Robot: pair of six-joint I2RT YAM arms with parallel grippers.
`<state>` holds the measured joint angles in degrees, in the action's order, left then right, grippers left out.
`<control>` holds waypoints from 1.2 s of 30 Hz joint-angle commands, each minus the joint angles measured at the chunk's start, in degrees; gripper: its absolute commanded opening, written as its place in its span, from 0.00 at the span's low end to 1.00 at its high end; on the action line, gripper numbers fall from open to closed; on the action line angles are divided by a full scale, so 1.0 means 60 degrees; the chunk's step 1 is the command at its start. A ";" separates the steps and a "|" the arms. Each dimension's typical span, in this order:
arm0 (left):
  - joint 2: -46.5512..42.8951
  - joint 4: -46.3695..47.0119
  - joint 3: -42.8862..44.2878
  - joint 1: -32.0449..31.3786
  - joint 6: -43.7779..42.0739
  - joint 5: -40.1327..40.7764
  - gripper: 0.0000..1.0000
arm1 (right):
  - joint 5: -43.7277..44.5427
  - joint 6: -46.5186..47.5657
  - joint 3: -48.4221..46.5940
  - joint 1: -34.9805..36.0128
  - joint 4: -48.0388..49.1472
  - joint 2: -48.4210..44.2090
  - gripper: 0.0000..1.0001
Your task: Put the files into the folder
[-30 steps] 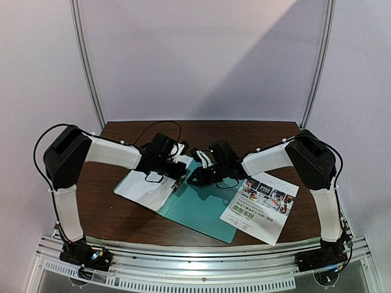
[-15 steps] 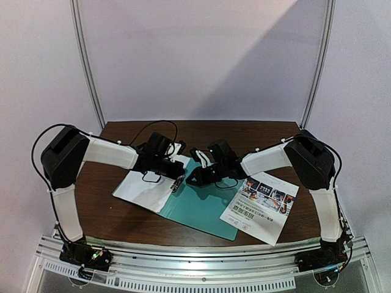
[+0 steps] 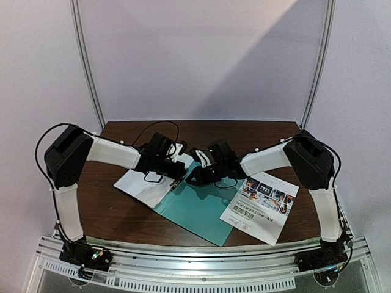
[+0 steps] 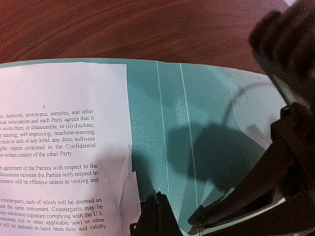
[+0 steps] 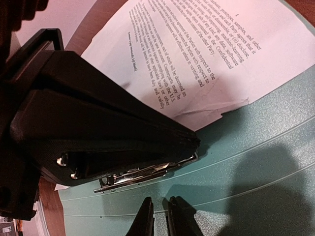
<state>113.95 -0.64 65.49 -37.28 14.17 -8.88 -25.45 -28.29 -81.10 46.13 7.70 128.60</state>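
Observation:
The teal folder (image 3: 198, 207) lies open in the middle of the table. The text sheet (image 3: 139, 183) lies on its left half, its printed side showing in the left wrist view (image 4: 64, 123). The colour sheet (image 3: 261, 206) lies on the table to the right of the folder. My left gripper (image 3: 177, 175) is shut, its tips (image 4: 158, 196) at the folder's spine by the sheet's torn edge. In the right wrist view it lies over the metal clip (image 5: 142, 176). My right gripper (image 3: 197, 177) has its fingers almost together on bare teal folder (image 5: 256, 162), next to the clip.
The brown table (image 3: 122, 220) ends close behind the folder and at the metal rail in front. The two grippers sit nearly touching over the spine. The right arm's black body (image 4: 290, 147) fills the right of the left wrist view.
The folder's near corner has shifted a little to the left and the text sheet has turned slightly with it. Both grippers stay at the spine.

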 commanded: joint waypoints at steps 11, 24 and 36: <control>0.0268 -0.2062 -0.0303 -0.0086 -0.0210 -0.1575 0.00 | 0.0448 -0.0234 0.0260 -0.0055 -0.1368 0.0829 0.11; -0.0095 -0.2193 -0.0151 -0.0072 -0.0158 -0.2069 0.01 | 0.0447 -0.0228 0.0260 -0.0043 -0.1399 0.0775 0.10; -0.0059 -0.2194 0.0039 -0.0062 0.0007 -0.1525 0.14 | -0.0145 0.0031 0.0435 -0.0046 -0.1372 0.0350 0.11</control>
<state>112.73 -5.91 66.11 -36.53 14.00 -18.00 -27.09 -29.28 -81.03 46.06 7.88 128.75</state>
